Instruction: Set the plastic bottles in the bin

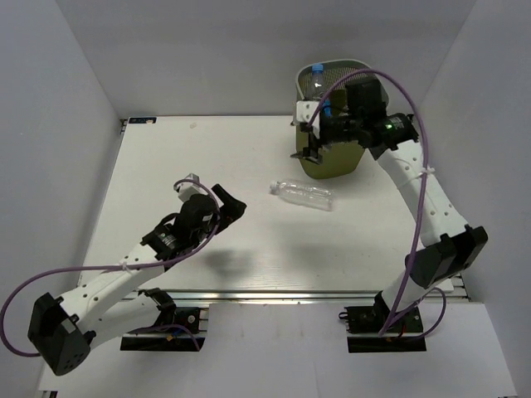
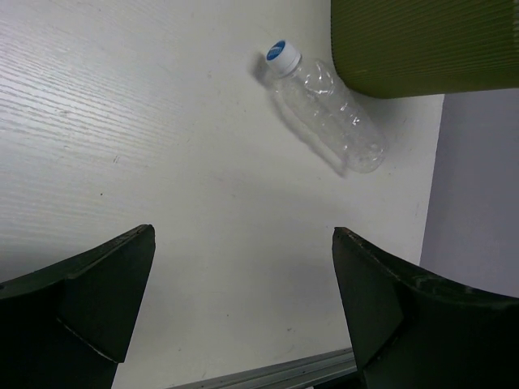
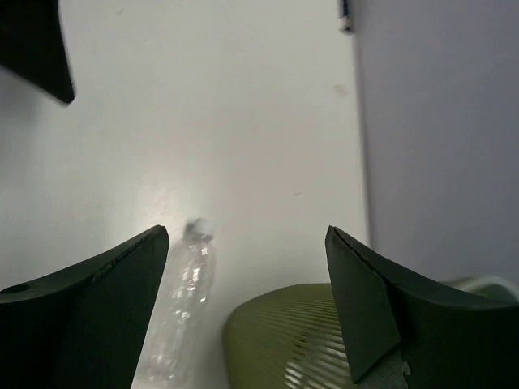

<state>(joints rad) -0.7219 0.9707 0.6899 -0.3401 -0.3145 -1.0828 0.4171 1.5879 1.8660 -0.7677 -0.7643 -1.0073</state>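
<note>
Only one clear plastic bottle [image 1: 303, 195] is on the table [image 1: 166, 149] that I can see, lying on its side just beside the green mesh bin [image 1: 336, 162]. The left gripper [image 2: 243, 235] hangs wide open short of it, and the right gripper [image 3: 246, 231] is spread wide and empty by the bin's wall. My worry is that the round bottle rolls out of a sloppy pinch, or an arm shoves the bin in that crowded corner.

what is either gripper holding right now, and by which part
Nothing is held. The left gripper and right gripper are both open and empty; the bottle lies free on the table beside the bin.
</note>
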